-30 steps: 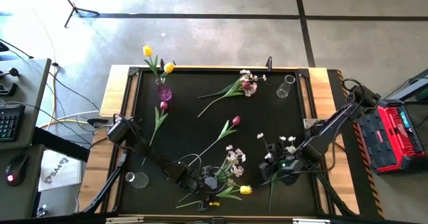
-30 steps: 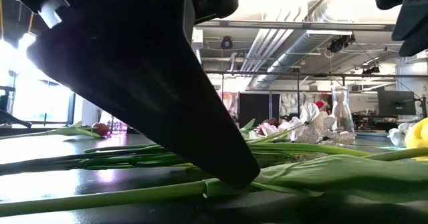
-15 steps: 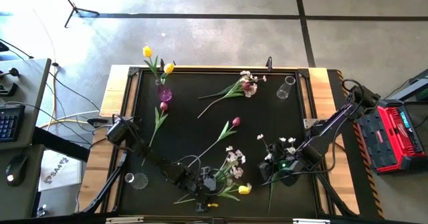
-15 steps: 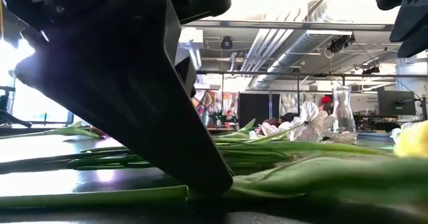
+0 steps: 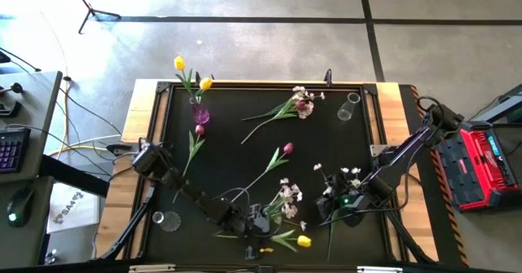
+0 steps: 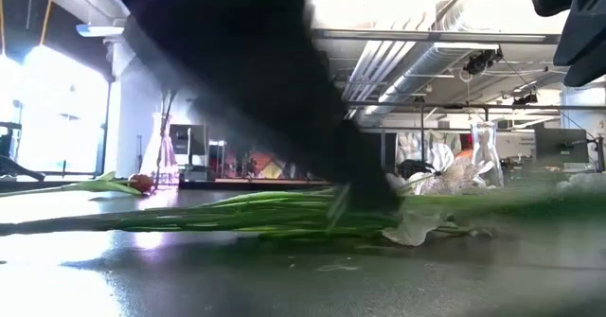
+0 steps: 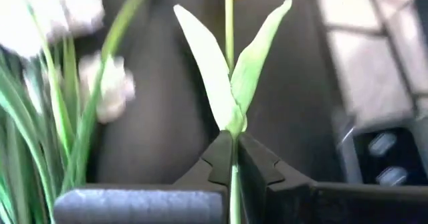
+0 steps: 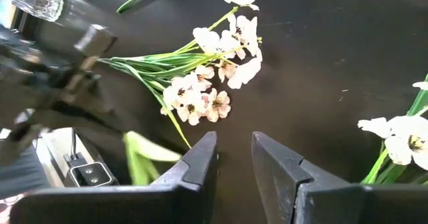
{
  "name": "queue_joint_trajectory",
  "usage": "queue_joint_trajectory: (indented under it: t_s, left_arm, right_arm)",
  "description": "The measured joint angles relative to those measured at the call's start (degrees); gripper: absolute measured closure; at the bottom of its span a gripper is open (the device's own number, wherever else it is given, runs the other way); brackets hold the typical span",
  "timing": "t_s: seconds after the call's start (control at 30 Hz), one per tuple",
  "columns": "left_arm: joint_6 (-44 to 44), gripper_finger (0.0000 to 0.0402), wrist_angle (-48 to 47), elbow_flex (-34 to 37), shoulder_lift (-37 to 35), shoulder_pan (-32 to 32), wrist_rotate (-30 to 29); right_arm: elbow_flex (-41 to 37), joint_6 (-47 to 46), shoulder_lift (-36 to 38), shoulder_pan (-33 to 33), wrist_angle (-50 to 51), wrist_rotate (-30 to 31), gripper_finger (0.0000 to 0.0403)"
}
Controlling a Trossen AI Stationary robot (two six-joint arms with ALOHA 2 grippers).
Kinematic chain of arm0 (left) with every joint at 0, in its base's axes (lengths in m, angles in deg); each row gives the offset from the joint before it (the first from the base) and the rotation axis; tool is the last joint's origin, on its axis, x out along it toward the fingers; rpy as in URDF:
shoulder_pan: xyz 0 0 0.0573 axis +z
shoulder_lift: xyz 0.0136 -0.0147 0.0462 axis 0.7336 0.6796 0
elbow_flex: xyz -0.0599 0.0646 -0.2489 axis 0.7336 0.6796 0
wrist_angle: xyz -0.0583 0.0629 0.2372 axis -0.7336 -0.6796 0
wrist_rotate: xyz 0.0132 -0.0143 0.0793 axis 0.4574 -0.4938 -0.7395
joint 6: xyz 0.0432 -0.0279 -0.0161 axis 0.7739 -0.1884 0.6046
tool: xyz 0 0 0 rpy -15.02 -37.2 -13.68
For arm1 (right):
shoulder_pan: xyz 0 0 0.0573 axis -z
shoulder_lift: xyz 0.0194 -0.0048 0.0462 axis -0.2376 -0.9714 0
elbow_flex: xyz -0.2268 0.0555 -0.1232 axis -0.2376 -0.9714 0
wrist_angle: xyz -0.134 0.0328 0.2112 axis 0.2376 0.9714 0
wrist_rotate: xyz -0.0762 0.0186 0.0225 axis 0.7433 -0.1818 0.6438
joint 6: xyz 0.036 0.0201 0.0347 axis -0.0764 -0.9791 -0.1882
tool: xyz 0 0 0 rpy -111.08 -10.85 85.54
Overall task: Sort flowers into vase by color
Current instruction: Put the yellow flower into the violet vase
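Yellow tulip (image 5: 303, 241) down at the near edge of the black table (image 5: 236, 155), and the left gripper (image 5: 263, 222) has it: the left wrist view shows both dark fingers (image 7: 217, 162) clamped tight on the green stem (image 7: 233, 197) just below the 2 leaves (image 7: 231, 70). Right beside it lies a spray of small white-pink blossoms (image 5: 285, 197), and a dark red tulip (image 5: 286, 149) rests mid-table. Over on the right side, the right gripper (image 5: 341, 209) sits low over another white spray (image 5: 349, 175), its fingers (image 8: 200, 160) parted with nothing between them; its own camera looks out on pale blossoms (image 8: 221, 67) lying on the table. At the far left corner, a purple vase (image 5: 200, 112) already carries 2 yellow tulips (image 5: 180, 62). A second white spray (image 5: 302, 100) lies at the far edge near a clear glass (image 5: 348, 106), and another clear glass (image 5: 167, 219) stands near left.
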Motion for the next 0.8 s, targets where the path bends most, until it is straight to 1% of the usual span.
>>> queue_joint_trajectory:
  t_s: [0.17, 0.3, 0.37, 0.43, 0.5, 0.57, 0.67, 0.73, 0.8]
  left_arm:
    - [-0.81, 0.0401, 0.64, -1.88, -2.83, 2.3, -1.38]
    - [-0.77, 0.0401, 0.49, -1.93, -7.27, 4.59, -5.32]
    - [-0.5, 0.0401, 0.35, -1.95, -9.7, 5.92, -7.87]
    - [-0.23, 0.0401, 0.23, -1.99, -12.06, 7.2, -9.87]
    - [0.86, 0.0401, -0.18, -1.99, -13.96, 8.52, -11.85]
    - [1.71, 0.0401, -0.46, -1.99, -15.93, 9.85, -14.14]
    - [3.33, 0.04, -0.21, -1.99, -18.87, 12.13, -17.68]
    - [4.79, 0.04, -0.23, -2.01, -21.03, 13.91, -19.59]
    - [6.44, 0.04, 0.34, -2.02, -22.85, 16.21, -19.77]
  right_arm:
    - [0.0, -0.01, 0.02, 0.0, 0.58, -0.08, 0.032]
    - [0.0, -1.1, 0.02, -0.02, 1.4, -0.11, 0.032]
    - [0.0, -4.19, 0.02, -0.25, 2.11, 1.71, 0.032]
    - [0.0, -10.99, 0.32, -1.37, 4.1, 6.82, 0.032]
    - [0.02, -17.26, 0.71, -2.78, 6.23, 13.66, 0.032]
    - [0.02, -21.97, 0.98, -4.31, 8.59, 19.2, 0.032]
    - [0.02, -22.82, 2.01, -5.62, 9.03, 24.8, 0.032]
    - [0.02, -21.35, 2.81, -6.38, 8.32, 29.09, 0.032]
    - [0.02, -19.2, 3.84, -7.15, 7.66, 34.69, 0.032]
